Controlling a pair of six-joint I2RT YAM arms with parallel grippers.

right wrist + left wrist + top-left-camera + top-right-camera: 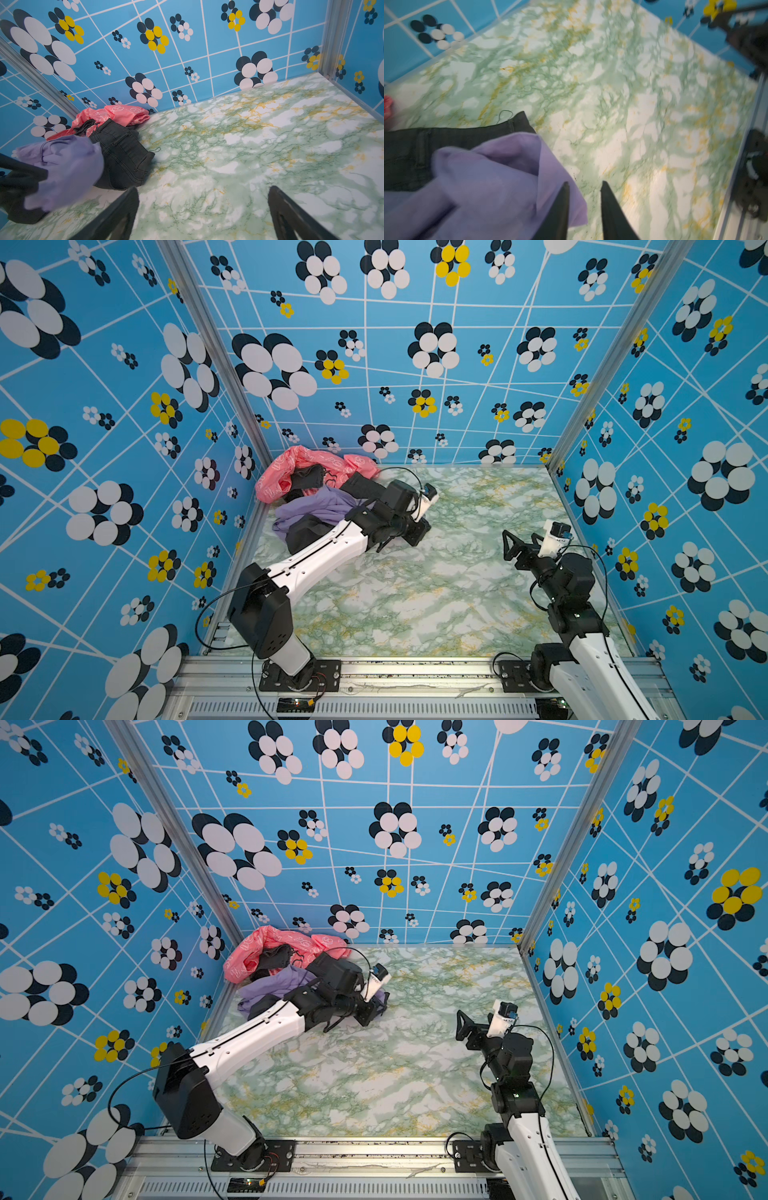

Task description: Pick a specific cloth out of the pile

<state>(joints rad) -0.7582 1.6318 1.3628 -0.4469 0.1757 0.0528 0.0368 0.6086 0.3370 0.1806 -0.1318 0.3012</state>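
Left end effector (584, 184): partly spread, gripping nothing, one finger (560, 209) overlapping cloth (488, 176) edge | right end effector (202, 188): spread wide, empty | cloth: over jeans (446, 141), pile (291, 477) near edge, far-left corner | counter (457, 585): open centre to right wall.

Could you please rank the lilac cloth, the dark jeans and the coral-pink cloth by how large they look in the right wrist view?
1. lilac cloth, nearest the camera, so only narrowly ahead of the dark jeans.
2. dark jeans.
3. coral-pink cloth, farthest and partly covered.
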